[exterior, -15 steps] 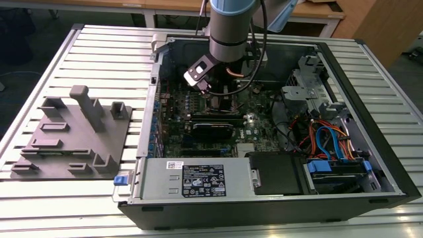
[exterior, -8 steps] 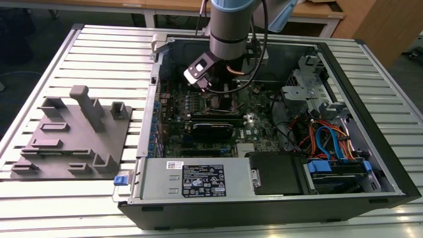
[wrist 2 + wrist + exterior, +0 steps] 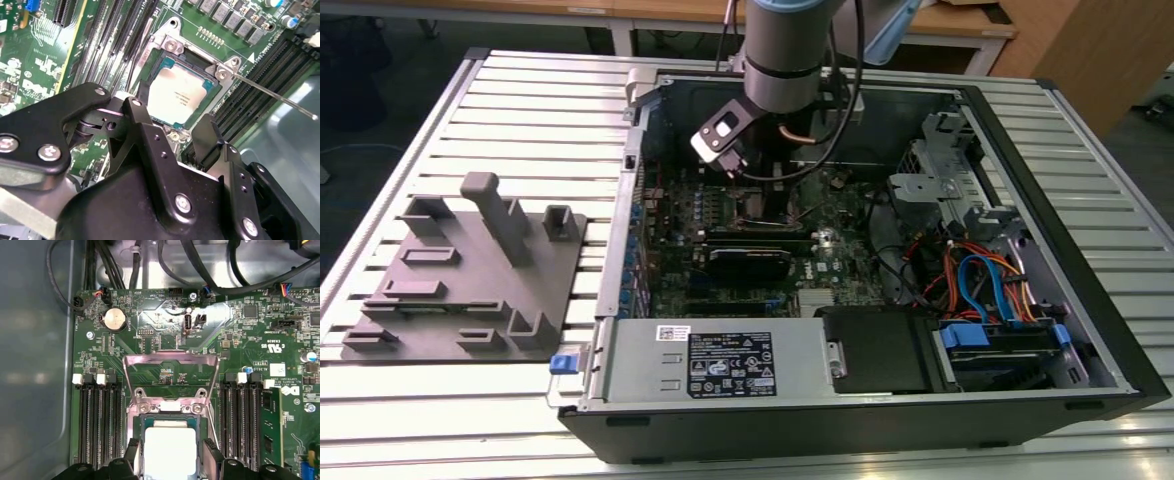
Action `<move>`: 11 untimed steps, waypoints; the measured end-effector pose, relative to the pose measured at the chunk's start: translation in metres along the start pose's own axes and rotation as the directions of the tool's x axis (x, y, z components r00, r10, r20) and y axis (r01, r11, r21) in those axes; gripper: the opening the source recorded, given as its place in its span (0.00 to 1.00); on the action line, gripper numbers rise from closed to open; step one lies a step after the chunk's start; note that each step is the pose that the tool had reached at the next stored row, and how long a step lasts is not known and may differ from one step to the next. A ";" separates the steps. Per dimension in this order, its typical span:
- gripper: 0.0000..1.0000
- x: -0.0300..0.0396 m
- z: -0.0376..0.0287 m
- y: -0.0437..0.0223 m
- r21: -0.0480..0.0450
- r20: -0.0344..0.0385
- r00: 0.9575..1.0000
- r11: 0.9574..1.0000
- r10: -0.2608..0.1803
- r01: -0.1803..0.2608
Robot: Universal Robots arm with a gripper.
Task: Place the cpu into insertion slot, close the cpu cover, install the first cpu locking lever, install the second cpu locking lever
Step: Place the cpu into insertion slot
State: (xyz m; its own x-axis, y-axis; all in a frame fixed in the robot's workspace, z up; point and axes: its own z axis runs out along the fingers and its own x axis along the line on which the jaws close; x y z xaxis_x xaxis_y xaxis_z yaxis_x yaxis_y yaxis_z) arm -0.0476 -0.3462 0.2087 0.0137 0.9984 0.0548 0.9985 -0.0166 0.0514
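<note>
The cpu point(image 3: 177, 97) has a plain silver-grey face edged in green. Around it the circuit board point(image 3: 165, 347) is dark green, speckled with white print and silver solder points. The cpu cover point(image 3: 171, 360) next to the cpu is shiny silver. The tool point(image 3: 169, 114) is matt black with silver screws. Black memory slots point(image 3: 97, 425) flank the cpu. The tabletop point(image 3: 520, 110) is pale grey, ribbed in parallel strips.

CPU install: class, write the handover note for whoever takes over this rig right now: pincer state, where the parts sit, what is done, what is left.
Pincer: open, fingers either side of the cpu, holding nothing.
Cpu: lying flat in the insertion slot.
Cpu cover: flipped open.
Done: cpu placed.
Left: cover not closed; one locking lever sticks out unlatched; the other I cannot make out.
</note>
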 end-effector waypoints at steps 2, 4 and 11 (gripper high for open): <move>0.61 0.0002 -0.0033 0.0002 0.000 0.000 1.000 1.000 0.000 0.000; 0.61 0.0003 -0.0061 0.0004 0.000 0.000 1.000 1.000 0.000 0.000; 0.41 0.0004 -0.0070 0.0004 0.000 0.000 1.000 1.000 0.000 0.000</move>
State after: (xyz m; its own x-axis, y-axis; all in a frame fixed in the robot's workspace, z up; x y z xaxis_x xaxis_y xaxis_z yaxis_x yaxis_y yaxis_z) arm -0.0476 -0.3462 0.2157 0.0138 0.9984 0.0548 0.9986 -0.0166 0.0510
